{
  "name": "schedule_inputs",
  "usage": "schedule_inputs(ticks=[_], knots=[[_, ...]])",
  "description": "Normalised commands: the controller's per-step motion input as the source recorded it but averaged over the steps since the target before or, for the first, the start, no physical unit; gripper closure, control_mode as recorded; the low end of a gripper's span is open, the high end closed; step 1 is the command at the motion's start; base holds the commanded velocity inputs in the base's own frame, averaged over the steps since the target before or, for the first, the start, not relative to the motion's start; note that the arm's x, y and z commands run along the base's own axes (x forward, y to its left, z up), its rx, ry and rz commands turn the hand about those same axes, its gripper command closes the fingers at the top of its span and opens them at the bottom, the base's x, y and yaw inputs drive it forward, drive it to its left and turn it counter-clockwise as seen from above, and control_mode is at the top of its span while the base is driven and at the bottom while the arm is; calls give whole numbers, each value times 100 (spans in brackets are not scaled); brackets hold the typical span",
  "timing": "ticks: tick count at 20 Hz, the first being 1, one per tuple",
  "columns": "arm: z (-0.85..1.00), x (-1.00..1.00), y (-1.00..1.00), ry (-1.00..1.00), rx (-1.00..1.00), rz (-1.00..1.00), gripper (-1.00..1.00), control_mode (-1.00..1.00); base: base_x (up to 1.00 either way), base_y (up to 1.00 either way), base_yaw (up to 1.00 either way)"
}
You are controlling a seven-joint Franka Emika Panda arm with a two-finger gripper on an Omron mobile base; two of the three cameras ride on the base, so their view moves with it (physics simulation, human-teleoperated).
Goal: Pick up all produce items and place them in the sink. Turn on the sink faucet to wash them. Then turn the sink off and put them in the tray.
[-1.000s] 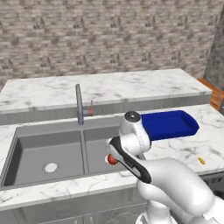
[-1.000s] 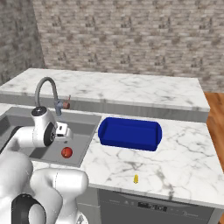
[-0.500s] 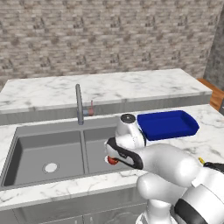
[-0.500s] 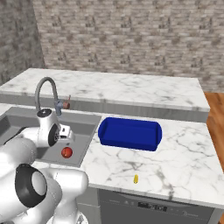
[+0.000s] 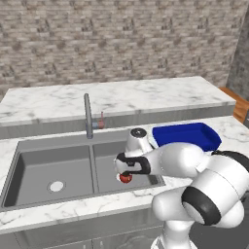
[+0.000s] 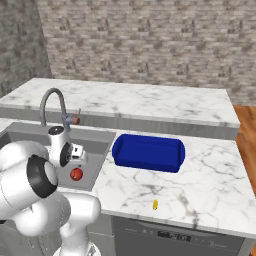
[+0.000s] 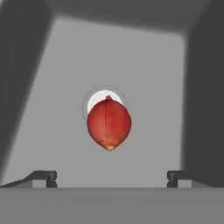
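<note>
The jaws (image 7: pixel 109 177) are standing wide open and are holding nothing. They are hanging over the right bowl of the sink (image 5: pixel 34 168), pointing down. The two dark fingertips (image 7: pixel 43 177) are sitting far apart, with a red fruit (image 7: pixel 109 124) between and past them, not touching them. The red fruit is lying on the grey bottom of the right bowl, partly covering the round white drain (image 7: pixel 98 98). The faucet (image 5: pixel 88 116) is standing at the back edge of the sink, between the two bowls. The blue tray (image 6: pixel 148 152) is sitting on the counter (image 6: pixel 215 175), just beside the sink's right edge. A small yellow thing (image 6: pixel 155 204) is lying near the counter's front edge.
</note>
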Motion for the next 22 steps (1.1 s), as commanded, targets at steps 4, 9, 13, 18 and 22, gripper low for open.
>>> schedule_inputs(ticks=[4, 9, 13, 18, 22], knots=[[-22, 27, 5, 4, 0, 0, -100, -100, 0, 0, 0], [-23, 22, 4, 3, 0, 0, -100, -100, 0, 0, 0], [-20, 0, 0, 1, 0, 0, -100, -100, 0, 0, 0], [-21, 0, 0, 2, 0, 0, -100, -100, 0, 0, 0], [-20, 0, 0, 3, -1, 0, -100, -100, 0, 0, 0]])
